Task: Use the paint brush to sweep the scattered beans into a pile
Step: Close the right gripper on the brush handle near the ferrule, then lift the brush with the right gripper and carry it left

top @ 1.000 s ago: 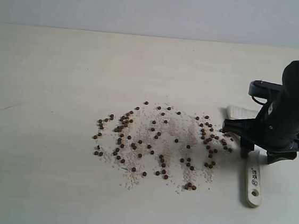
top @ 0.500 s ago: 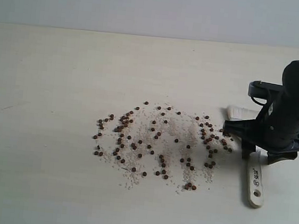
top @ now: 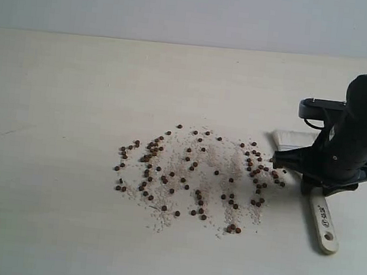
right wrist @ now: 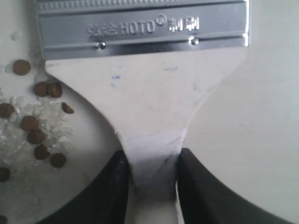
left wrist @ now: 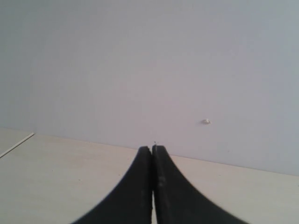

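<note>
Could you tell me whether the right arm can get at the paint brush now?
Yes, it seems so: the right gripper grips the paint brush on both sides of its narrow handle neck, with nothing in between.

Paint brush (right wrist: 149, 93): handle pale, matt, smooth, looks like painted wood, faint scuffs. Ferrule (right wrist: 142, 25): shiny silver metal, ribbed edge, stamped lettering, two rivets. Beans (top: 193, 171): reddish-brown, matt, smooth skin. White grains (right wrist: 46, 121): slightly glossy, translucent. Desk (top: 63, 98): pale cream, matt, smooth. Right pincer (right wrist: 150, 158) and left pincer (left wrist: 153, 151): black plastic, matt.
</note>
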`<action>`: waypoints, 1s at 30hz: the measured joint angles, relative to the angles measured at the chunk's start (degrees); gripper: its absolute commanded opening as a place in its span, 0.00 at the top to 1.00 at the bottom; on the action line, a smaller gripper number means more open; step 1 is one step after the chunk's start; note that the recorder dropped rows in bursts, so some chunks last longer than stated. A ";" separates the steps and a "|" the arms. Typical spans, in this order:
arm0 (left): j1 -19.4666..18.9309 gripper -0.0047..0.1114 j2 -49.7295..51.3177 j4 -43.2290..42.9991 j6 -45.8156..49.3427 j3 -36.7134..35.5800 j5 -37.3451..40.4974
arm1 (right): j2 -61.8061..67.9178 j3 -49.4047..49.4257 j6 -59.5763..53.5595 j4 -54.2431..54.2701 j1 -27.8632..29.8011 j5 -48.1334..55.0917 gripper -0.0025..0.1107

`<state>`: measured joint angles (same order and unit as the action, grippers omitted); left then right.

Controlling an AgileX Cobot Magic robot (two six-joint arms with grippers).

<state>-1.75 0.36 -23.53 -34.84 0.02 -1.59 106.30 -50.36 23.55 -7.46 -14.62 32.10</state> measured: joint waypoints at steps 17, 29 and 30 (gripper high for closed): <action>0.00 0.96 0.00 0.00 0.00 0.00 0.00 | -6.08 0.00 -2.99 -5.74 0.00 4.24 0.98; 0.00 0.96 0.00 0.00 0.00 0.00 0.00 | -16.59 0.03 -5.82 -5.95 0.00 10.32 0.98; 0.00 0.96 0.00 0.00 0.00 0.00 0.00 | -17.43 0.03 -5.97 -5.95 0.00 10.72 0.98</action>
<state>-1.75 0.36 -23.53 -34.84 0.02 -1.59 88.87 -50.34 17.58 -13.42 -14.62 42.83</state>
